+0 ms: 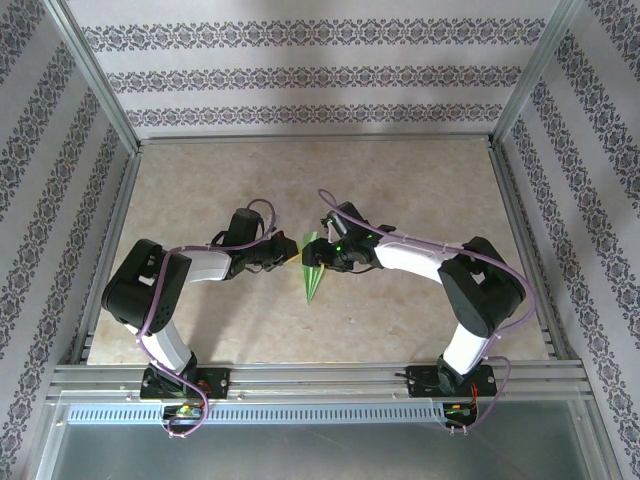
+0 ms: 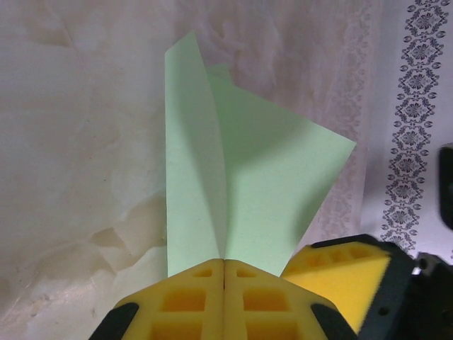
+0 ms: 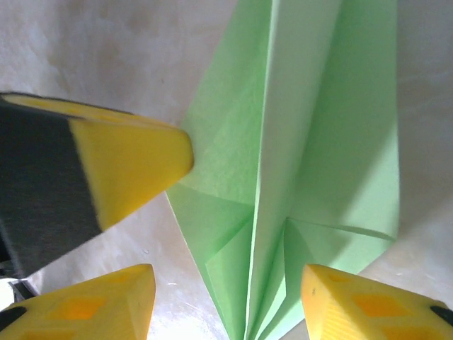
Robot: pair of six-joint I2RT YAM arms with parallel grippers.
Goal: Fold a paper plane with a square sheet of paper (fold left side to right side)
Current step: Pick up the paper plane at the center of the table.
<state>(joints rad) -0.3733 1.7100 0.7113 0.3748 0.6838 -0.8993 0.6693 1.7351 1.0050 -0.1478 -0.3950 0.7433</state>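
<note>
Keeps the left jaws shut at the paper plane's left edge, pads (image 2: 191,304) pressed tight together away from the upright centre fold, with green paper in view just beyond the seam between them. Spreads the right jaws wide, one finger (image 3: 368,301) on each side of the plane's folded layers, with a gap visible on both sides (contact lower down cannot be told from the right wrist view).

Has the plane near the middle of the tabletop (image 1: 400,180), well apart from every edge. Points its slim nose toward the near edge and its broad tail toward the far edge.

Reaches in with the left arm (image 1: 200,265) from the left edge's side and with the right arm (image 1: 420,258) from the right edge's side, so that both jaws meet at the plane's tail half.

Shows, from the left wrist, one flap standing up and a broader wing slanting off to the right above the mottled surface, with a yellow finger of the right jaws just beside it at lower right. Shows, from the right wrist, creases fanning out from the centre fold and a finger of the left jaws at the plane's left edge, touching or very nearly so.
</note>
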